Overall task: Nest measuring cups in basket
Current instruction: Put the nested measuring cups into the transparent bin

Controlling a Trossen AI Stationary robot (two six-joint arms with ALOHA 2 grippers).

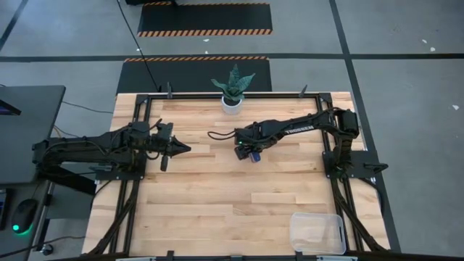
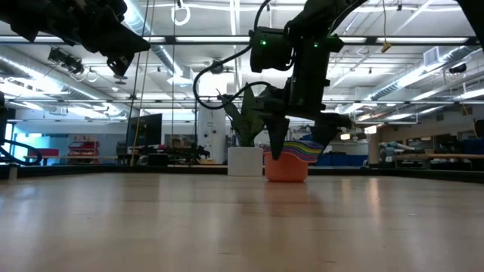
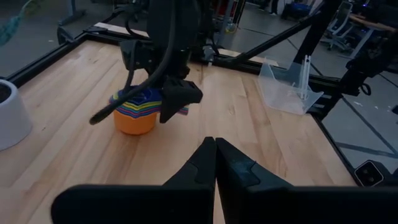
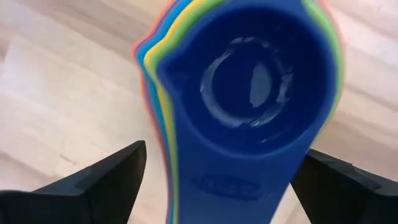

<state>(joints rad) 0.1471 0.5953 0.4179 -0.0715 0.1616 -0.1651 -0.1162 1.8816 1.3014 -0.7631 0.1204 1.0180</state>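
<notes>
1. Wooden planks make up the surface (image 1: pixel 217 188) in the high view, with a potted plant (image 1: pixel 232 90) at the far edge. The measuring cups (image 1: pixel 254 154) sit as one stack near the middle, directly under the right tool (image 1: pixel 246 152). The basket (image 1: pixel 317 232) lies well apart, at the near right corner. The left tool (image 1: pixel 181 149) waits to the stack's left, pointing at it, but the right arm is plainly the nearer one.

2. Low view: the cups (image 2: pixel 287 162) rest on the surface, orange one at the bottom, the rest nested inside. The right tool (image 2: pixel 299 147) hangs over them with its fingers spread apart, one at each side of the stack, gripping nothing.

3. Left wrist view: the left tool (image 3: pixel 215 155) has its fingers pressed together and empty. The stack (image 3: pixel 137 112) stands ahead of it, the clear basket (image 3: pixel 286 87) farther off beside it.

4. Right wrist view: the navy cup (image 4: pixel 261 81) fills the picture, topmost in the stack, its handle running toward the camera between the wide-spread fingers (image 4: pixel 99 177). My judgement: a straight descent and squeeze across the handles comes first.
</notes>
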